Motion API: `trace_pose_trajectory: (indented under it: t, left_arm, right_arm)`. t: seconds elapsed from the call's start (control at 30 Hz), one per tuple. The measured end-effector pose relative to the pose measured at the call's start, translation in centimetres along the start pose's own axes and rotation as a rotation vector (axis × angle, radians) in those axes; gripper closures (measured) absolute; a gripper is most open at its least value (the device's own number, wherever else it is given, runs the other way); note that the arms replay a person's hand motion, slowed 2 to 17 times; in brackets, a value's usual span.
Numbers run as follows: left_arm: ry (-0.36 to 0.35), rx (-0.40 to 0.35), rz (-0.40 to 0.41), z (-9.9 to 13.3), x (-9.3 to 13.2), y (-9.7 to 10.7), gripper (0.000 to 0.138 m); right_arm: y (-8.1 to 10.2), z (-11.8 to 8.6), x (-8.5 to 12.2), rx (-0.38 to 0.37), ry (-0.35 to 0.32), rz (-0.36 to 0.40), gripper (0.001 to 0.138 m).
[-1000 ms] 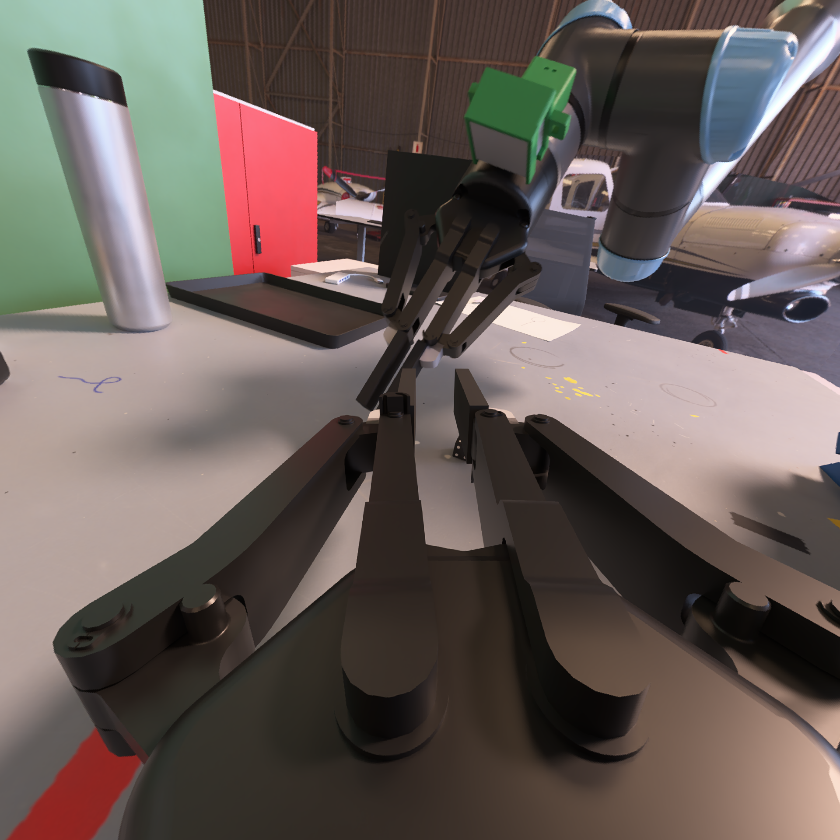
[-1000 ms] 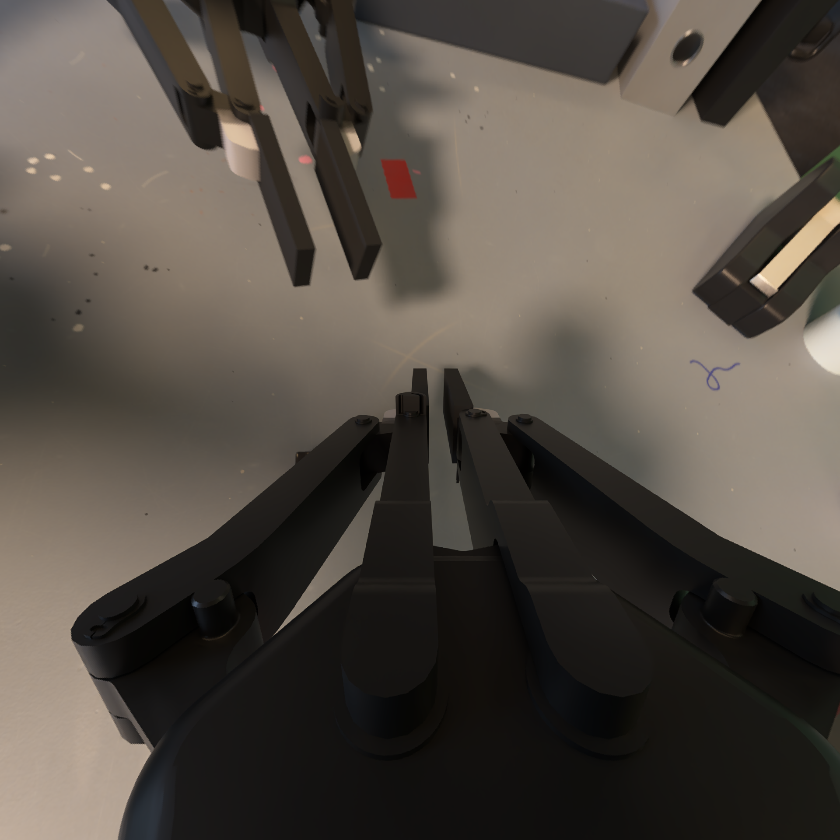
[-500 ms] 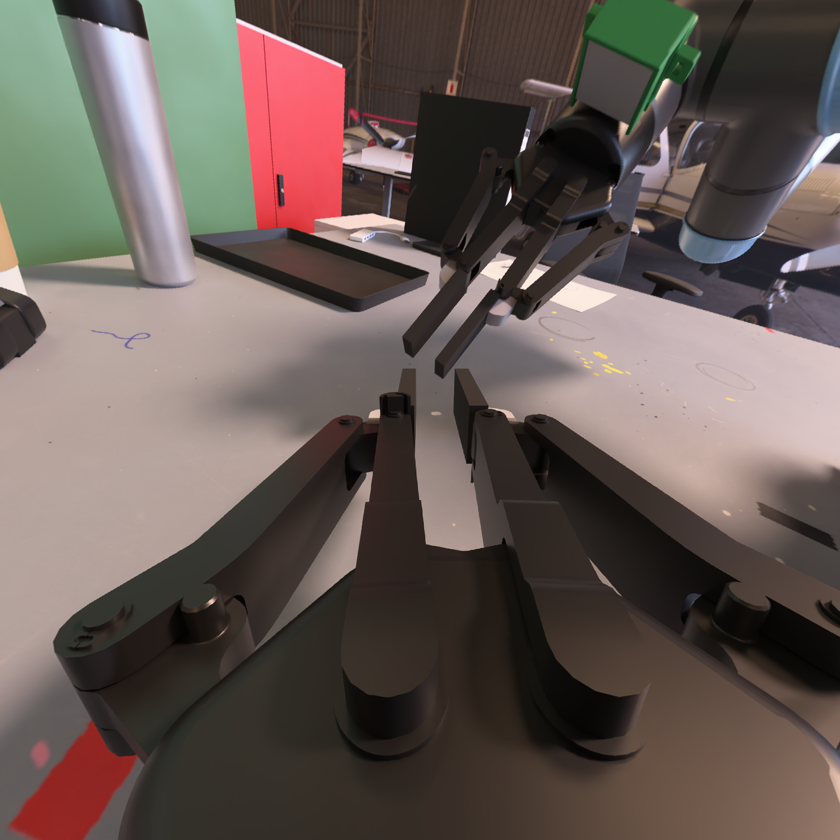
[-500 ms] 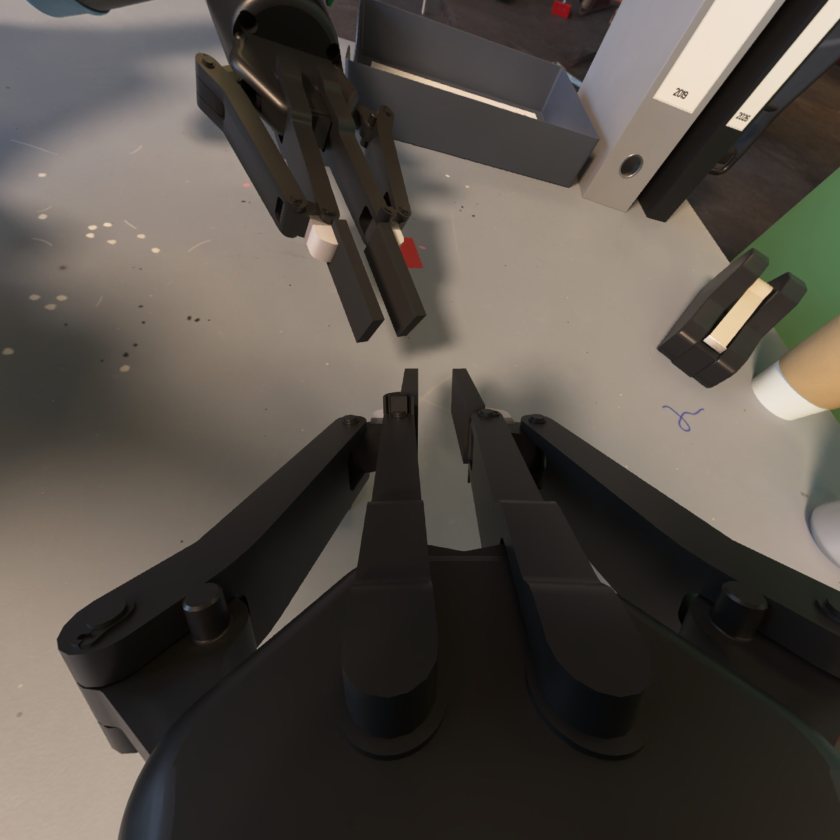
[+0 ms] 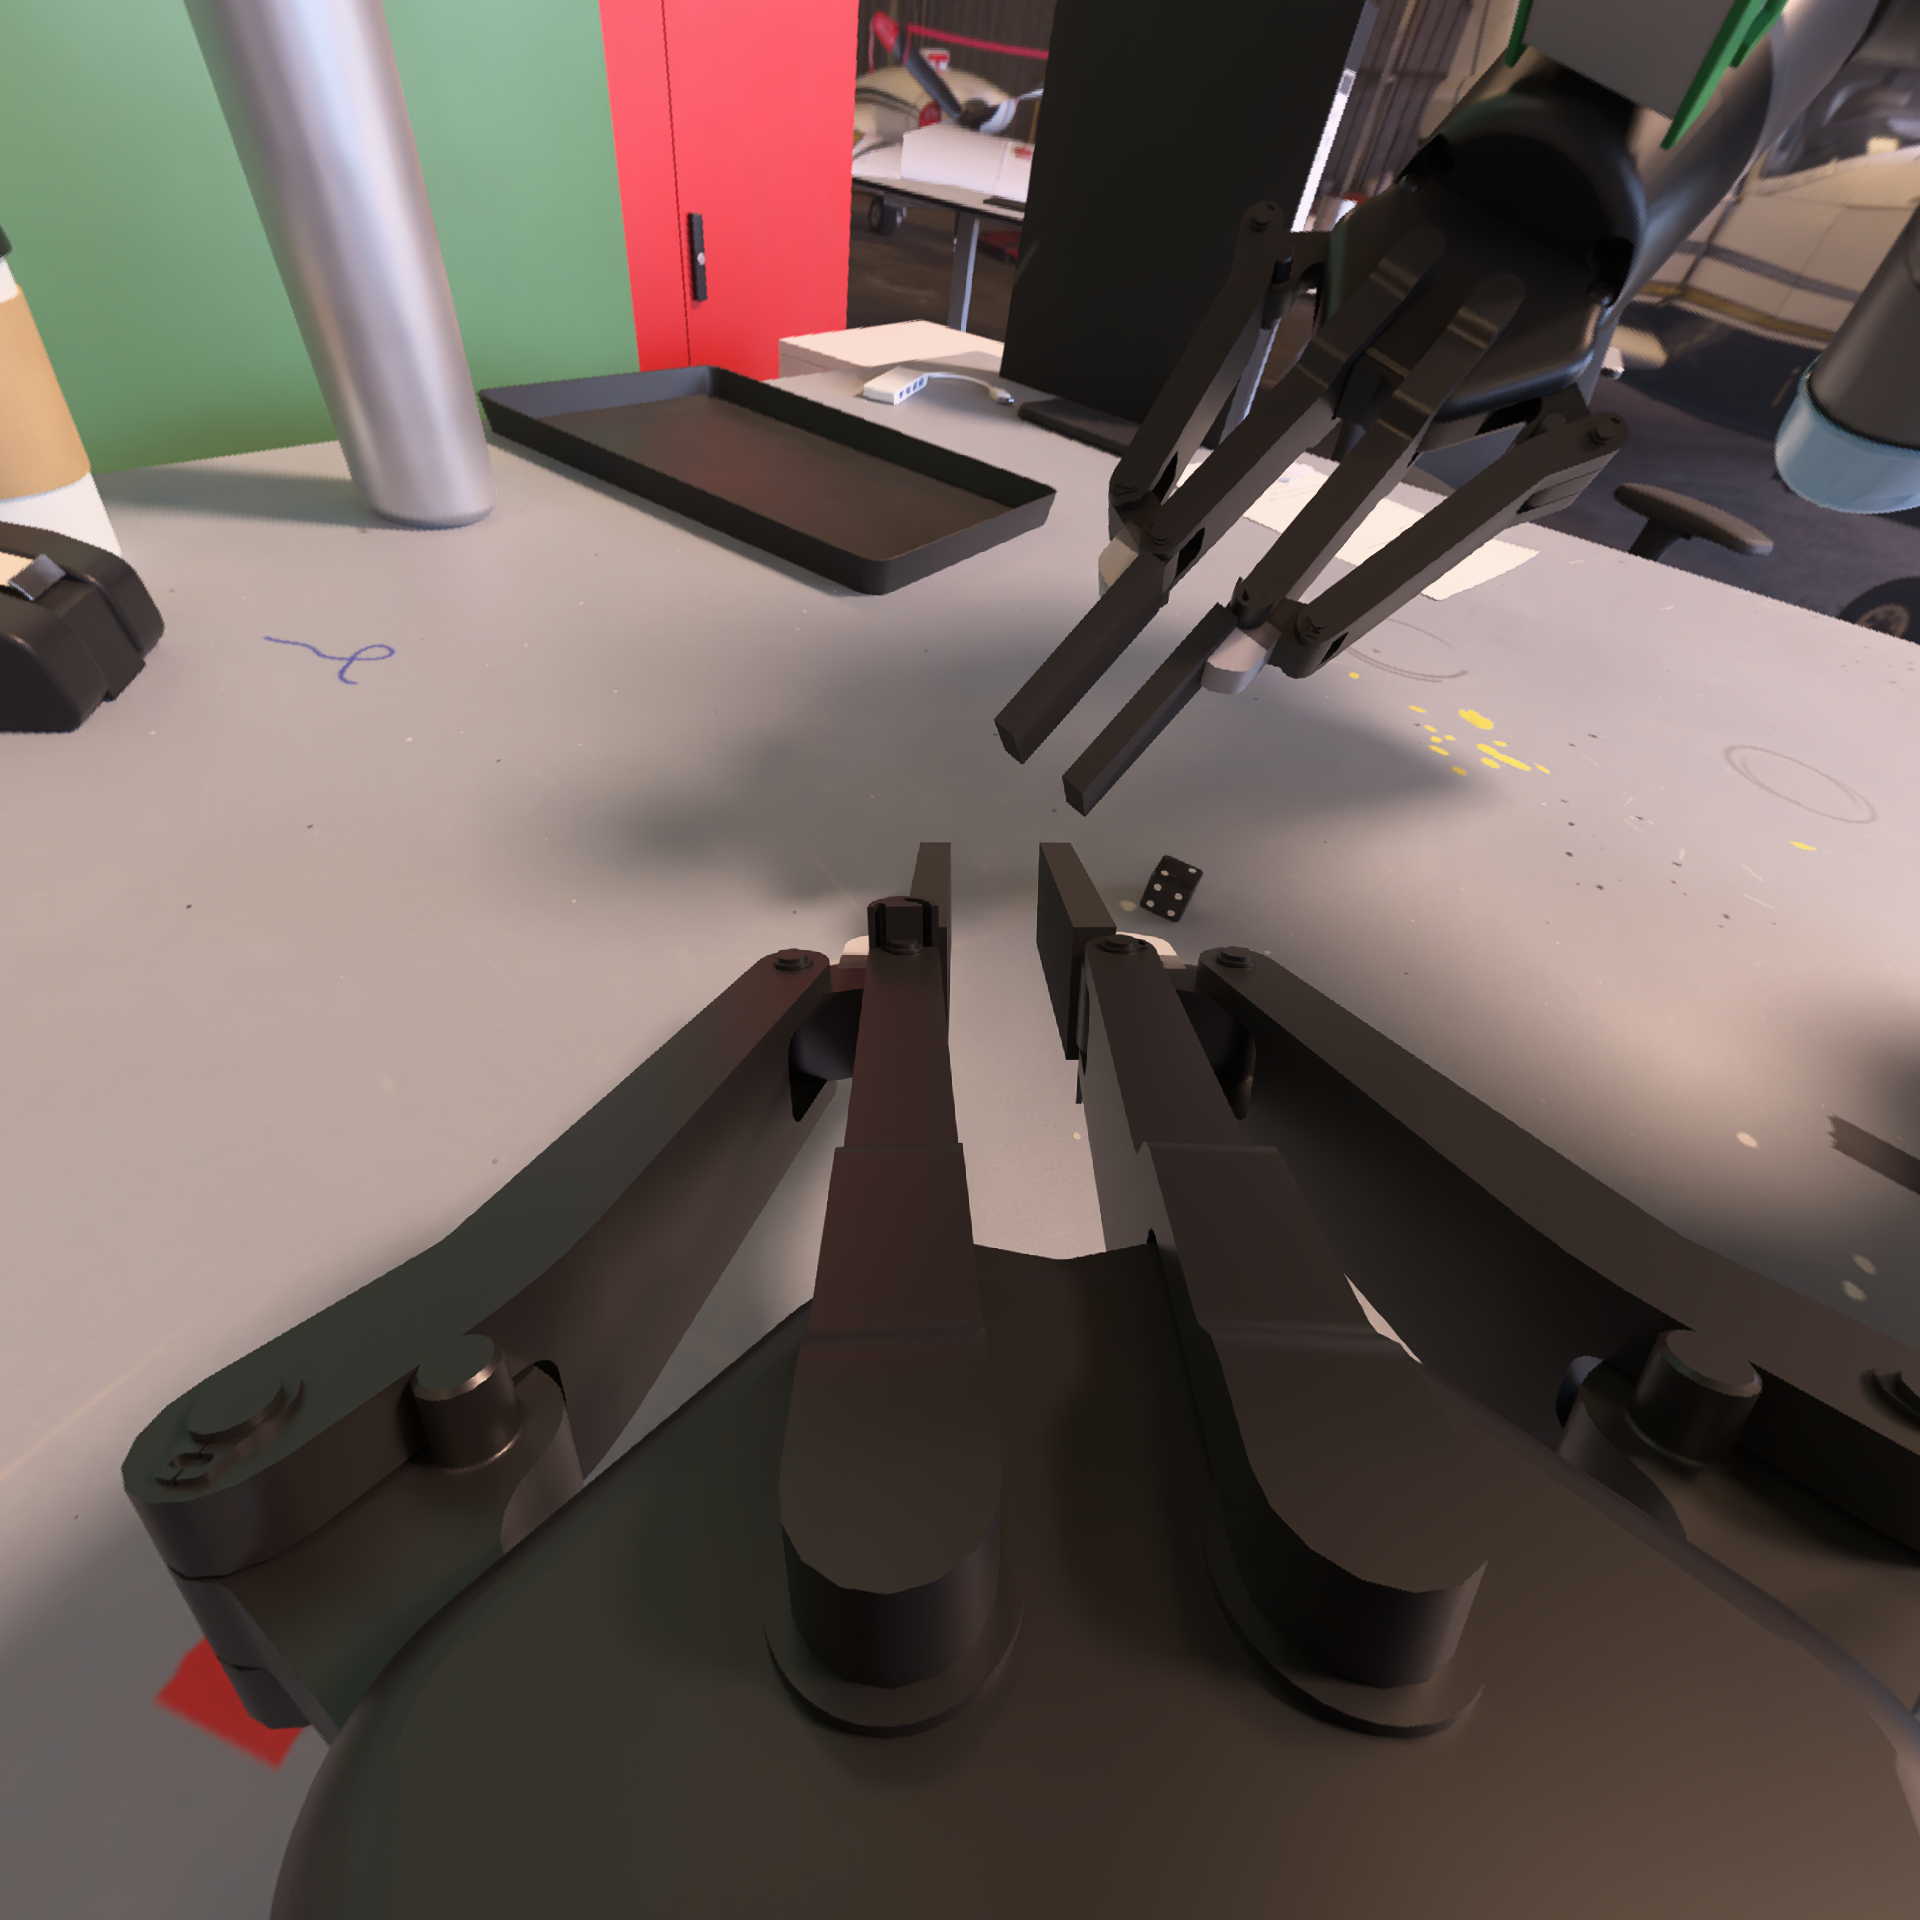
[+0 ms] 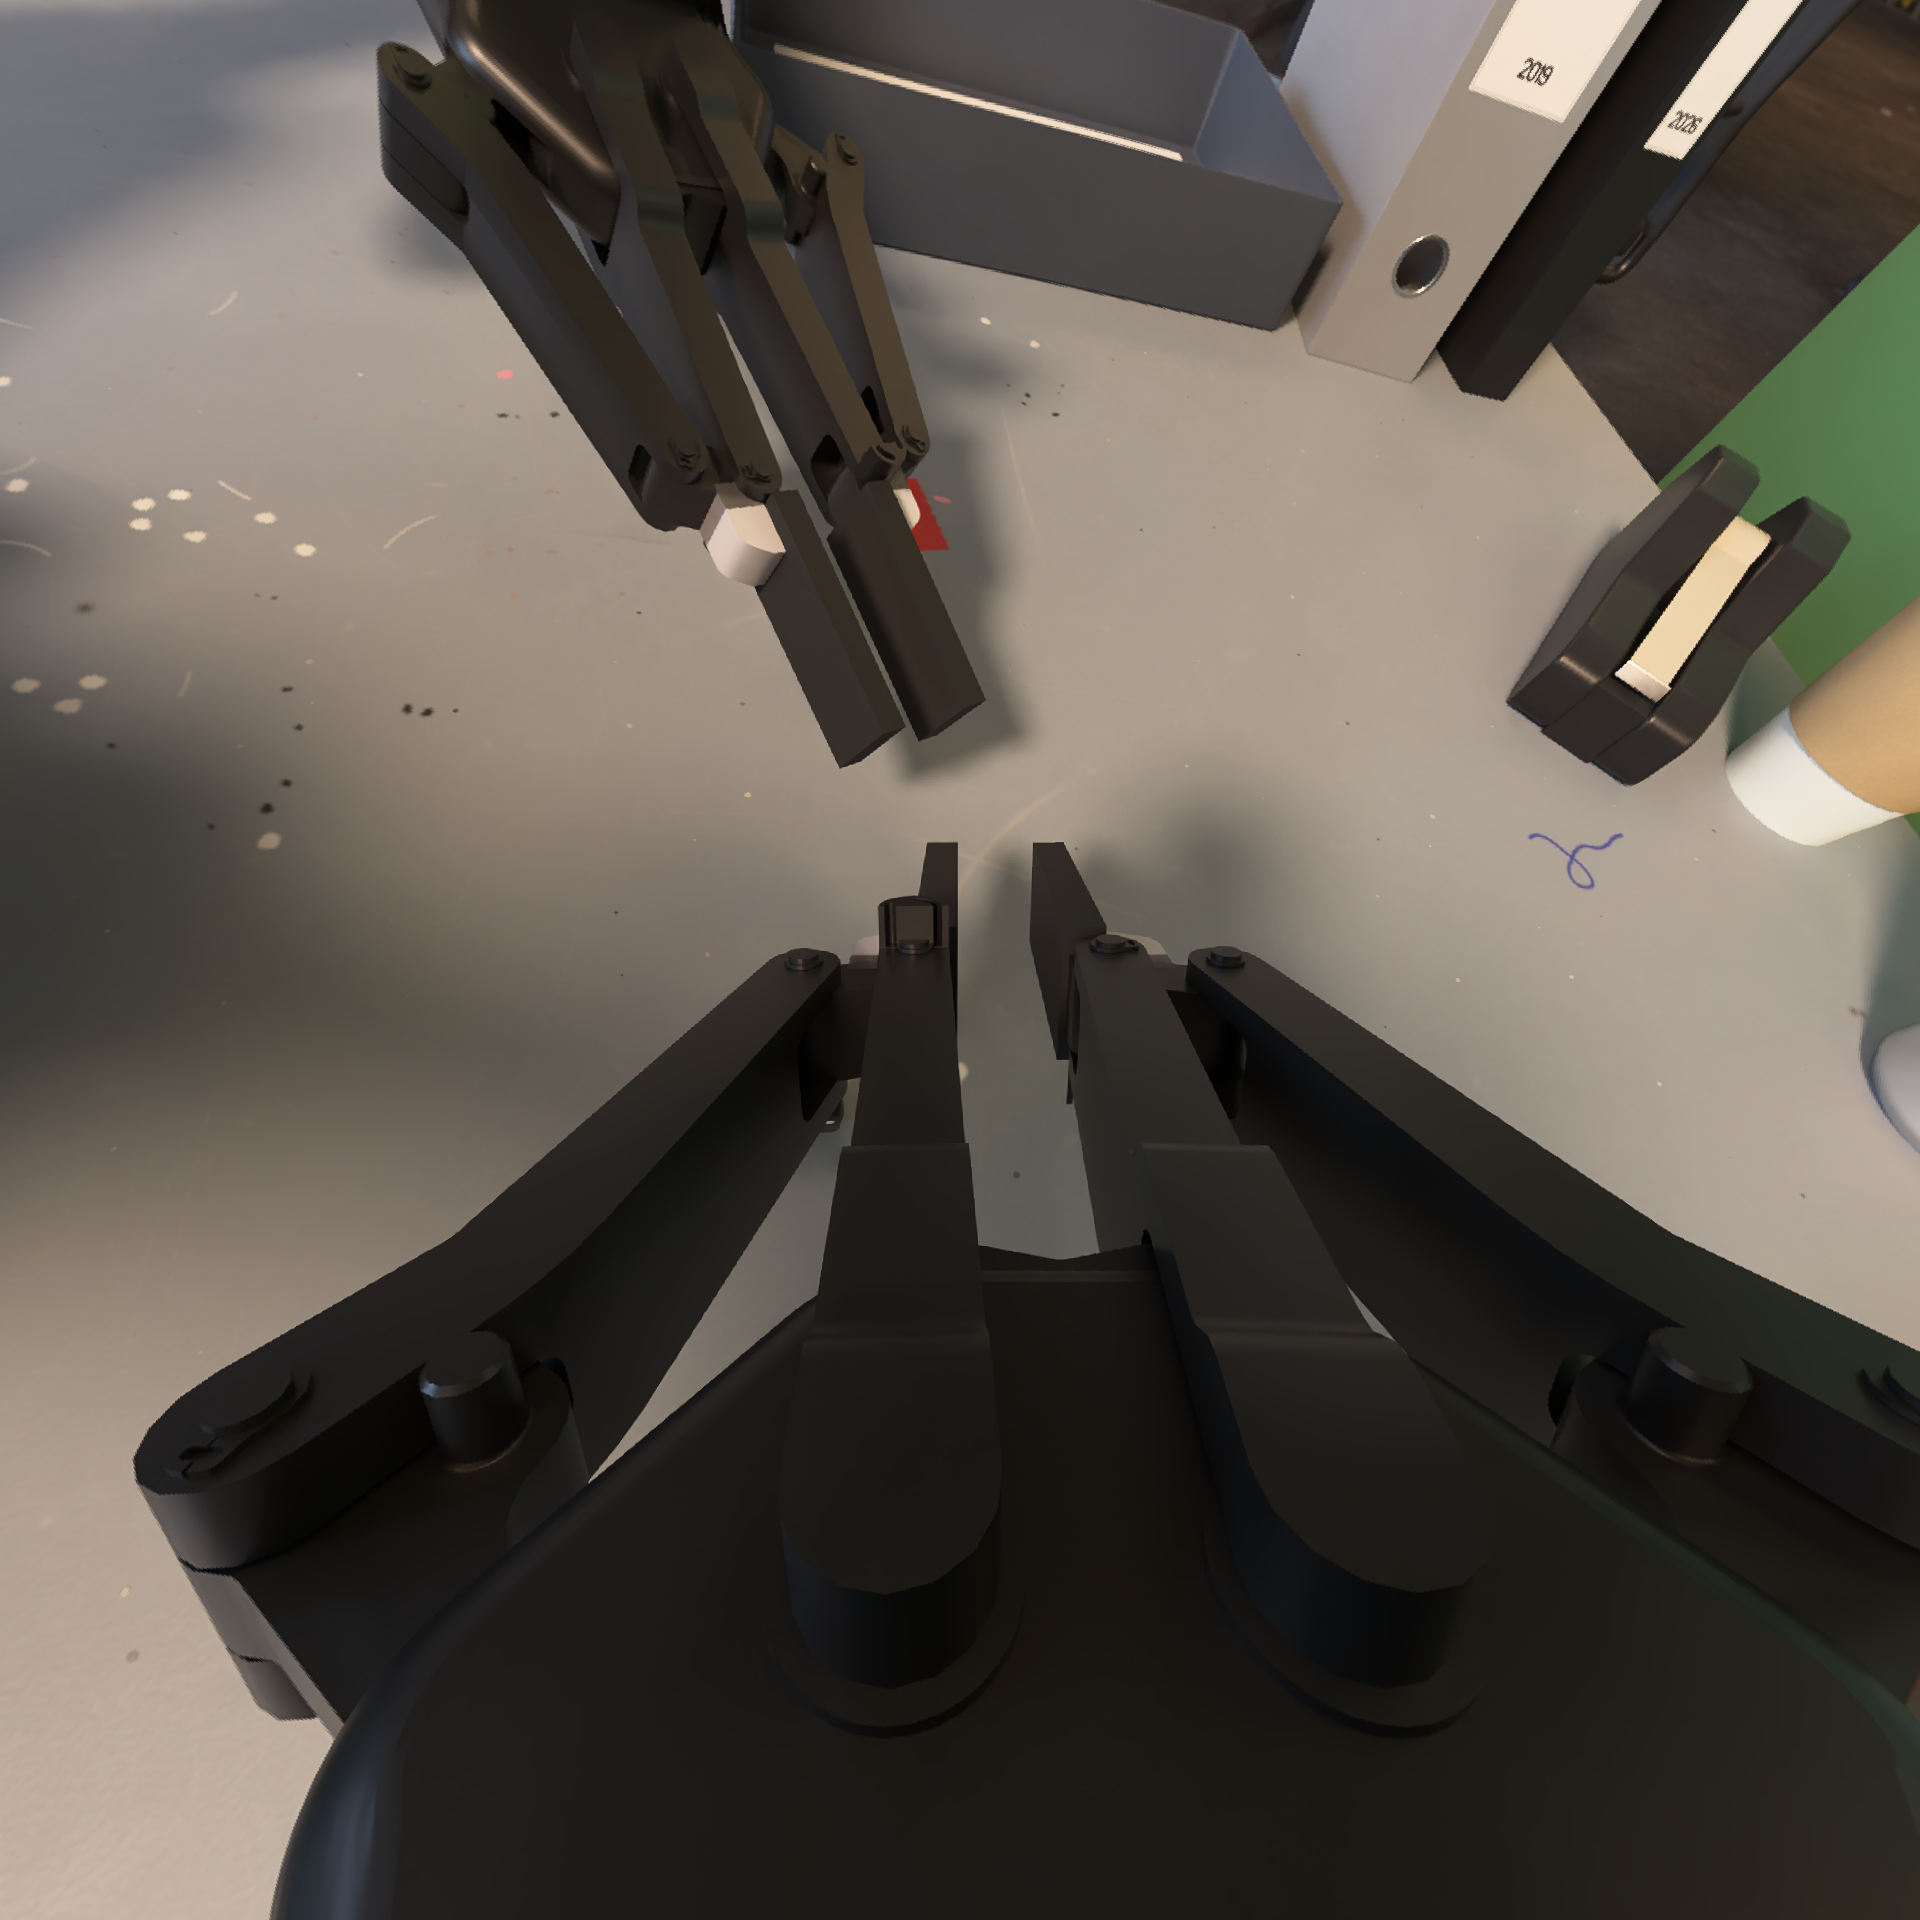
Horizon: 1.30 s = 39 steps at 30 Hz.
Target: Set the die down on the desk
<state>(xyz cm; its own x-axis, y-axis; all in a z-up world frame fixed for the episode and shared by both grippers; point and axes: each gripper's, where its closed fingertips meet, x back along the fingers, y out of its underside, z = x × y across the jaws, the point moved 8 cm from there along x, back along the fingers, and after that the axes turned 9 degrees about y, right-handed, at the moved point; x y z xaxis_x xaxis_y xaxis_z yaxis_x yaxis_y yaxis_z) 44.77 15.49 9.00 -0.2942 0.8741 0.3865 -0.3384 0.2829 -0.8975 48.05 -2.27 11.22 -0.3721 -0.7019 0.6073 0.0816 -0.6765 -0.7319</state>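
A small black die with white pips (image 5: 1171, 886) lies on the grey desk (image 5: 520, 831), just right of my left gripper's right fingertip and apart from it. My left gripper (image 5: 992, 862) is narrowly open and empty, low over the desk. My right gripper (image 6: 992, 862) is narrowly open and empty too. In the left wrist view it (image 5: 1049, 764) hangs tilted above and behind the die. My left gripper also shows in the right wrist view (image 6: 904, 727). The die shows only in part in the right wrist view.
A silver cylinder (image 5: 343, 260), a black tray (image 5: 769, 468) and a tape dispenser (image 6: 1683, 613) stand on the desk. A paper cup (image 6: 1849, 748), a grey file box (image 6: 1039, 177) and two binders (image 6: 1455, 177) stand at its edge. A red mark (image 6: 928, 525) is on the desk.
My right gripper has opened slightly and risen away from my left fingertips. My left gripper has drawn back, and the die now shows lying on the desk beside its right fingertip.
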Motion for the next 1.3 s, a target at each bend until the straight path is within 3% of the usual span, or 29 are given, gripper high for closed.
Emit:
trace_pose_trajectory:
  t: [0.37,0.73,1.07,1.3]
  left_arm:
    - [-0.047,0.022,-0.045,-0.2,0.2,0.1,0.116]
    - [-0.072,0.035,-0.031,-0.4,1.0,0.0,0.116]
    - [-0.080,0.055,-0.008,-0.9,1.7,0.1,0.116]
    - [-0.077,0.070,-0.017,-1.1,1.8,0.2,0.116]
  right_arm:
    - [-1.6,-0.2,-2.3,0.005,0.000,-0.031,0.122]
    - [-2.1,-0.3,-5.3,0.028,-0.040,-0.150,0.121]
    - [-2.5,-0.5,-6.1,-0.011,-0.055,-0.165,0.121]
    - [-2.7,-0.7,-6.3,0.011,-0.057,-0.161,0.128]
